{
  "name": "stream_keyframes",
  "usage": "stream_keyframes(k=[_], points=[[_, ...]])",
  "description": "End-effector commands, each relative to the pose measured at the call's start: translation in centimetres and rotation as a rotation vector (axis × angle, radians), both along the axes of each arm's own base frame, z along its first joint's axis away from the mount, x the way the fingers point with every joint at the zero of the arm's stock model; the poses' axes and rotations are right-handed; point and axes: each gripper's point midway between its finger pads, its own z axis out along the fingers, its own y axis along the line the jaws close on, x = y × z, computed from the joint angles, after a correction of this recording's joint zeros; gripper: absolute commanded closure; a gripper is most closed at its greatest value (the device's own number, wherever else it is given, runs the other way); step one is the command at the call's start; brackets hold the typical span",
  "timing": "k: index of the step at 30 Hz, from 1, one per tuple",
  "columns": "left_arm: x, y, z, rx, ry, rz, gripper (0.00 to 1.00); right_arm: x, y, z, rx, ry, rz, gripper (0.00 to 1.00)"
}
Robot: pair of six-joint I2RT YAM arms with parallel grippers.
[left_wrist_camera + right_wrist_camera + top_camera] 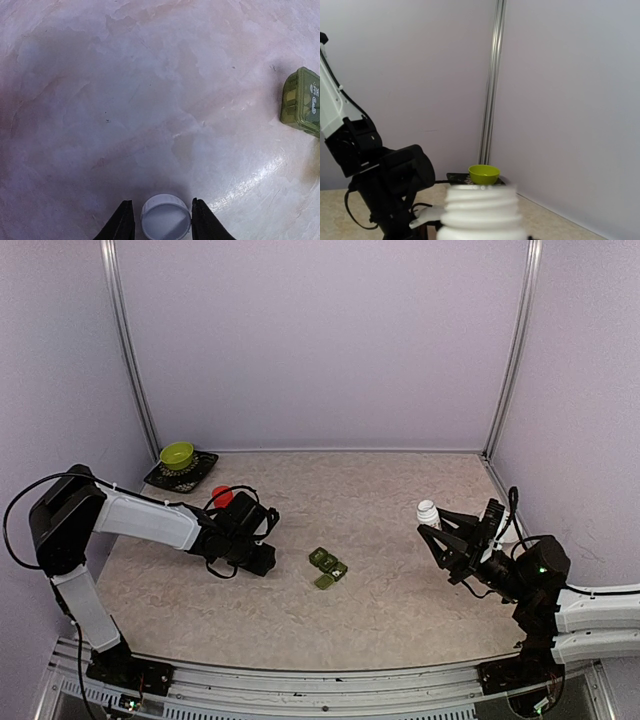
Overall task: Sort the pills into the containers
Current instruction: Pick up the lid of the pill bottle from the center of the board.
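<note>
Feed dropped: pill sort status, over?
Left end effector shut on white cap. Right end effector shut on open white bottle. Containers mid-table, neither arm touching. Red bottle off to the side, not blocking.

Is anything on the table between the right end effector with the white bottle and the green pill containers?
Nothing visible. Bare table lies between the right end effector, holding the white bottle, and the containers. The left end effector, gripping a white cap, is on their other side.

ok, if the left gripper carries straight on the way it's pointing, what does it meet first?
Probably bare table. The left gripper, holding the white cap, points down at it. The containers sit at the right edge of its wrist view, off that line.
</note>
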Motion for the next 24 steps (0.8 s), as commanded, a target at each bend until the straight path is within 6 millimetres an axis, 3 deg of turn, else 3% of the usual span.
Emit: stream_keyframes(k=[1,17,24], points=[[0.54,-0.02,0.14,0.008,-0.002,0.003,0.61,-0.27,0.06,0.82,0.017,-0.011,0.009,1.0],[0.3,0.23,-0.02,0.011,0.004,0.005,0.6,-0.13,0.19,0.67,0.011,-0.006,0.008,1.0],[0.21,0.1,-0.12,0.006,0.009,0.0,0.67,-0.05,0.21,0.49,0.007,-0.002,0.005,1.0]])
